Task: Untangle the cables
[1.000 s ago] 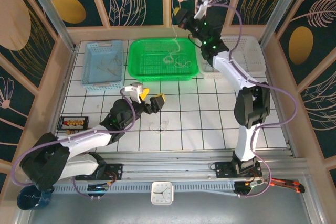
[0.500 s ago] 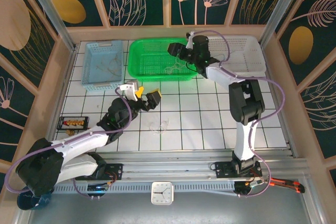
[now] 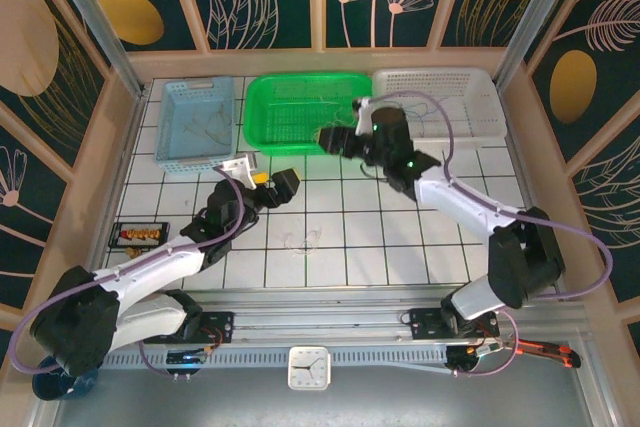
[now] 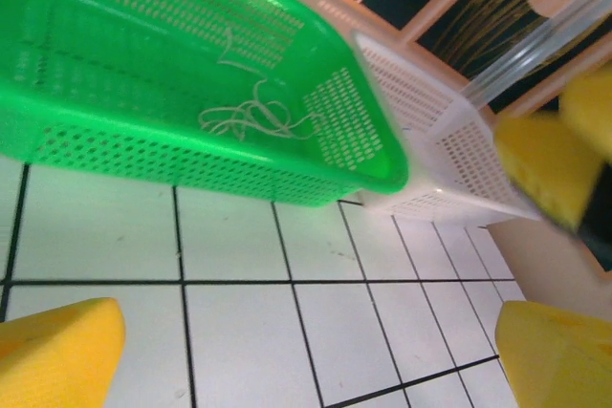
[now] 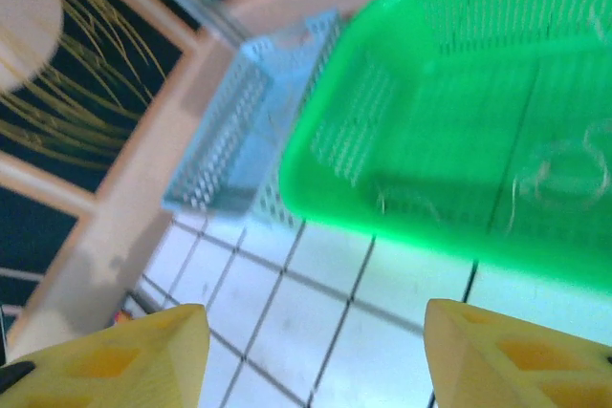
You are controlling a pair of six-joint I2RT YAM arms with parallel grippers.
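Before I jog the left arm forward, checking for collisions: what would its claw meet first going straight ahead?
Likely the near wall of the green basket; bare tiles lie between it and the left claw, though depth is uncertain.

Lab robot cell: walled tiled table [image 3: 400, 237]

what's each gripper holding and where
Nothing is held: left gripper and right gripper are both open and empty; a cable bundle lies in the green basket.
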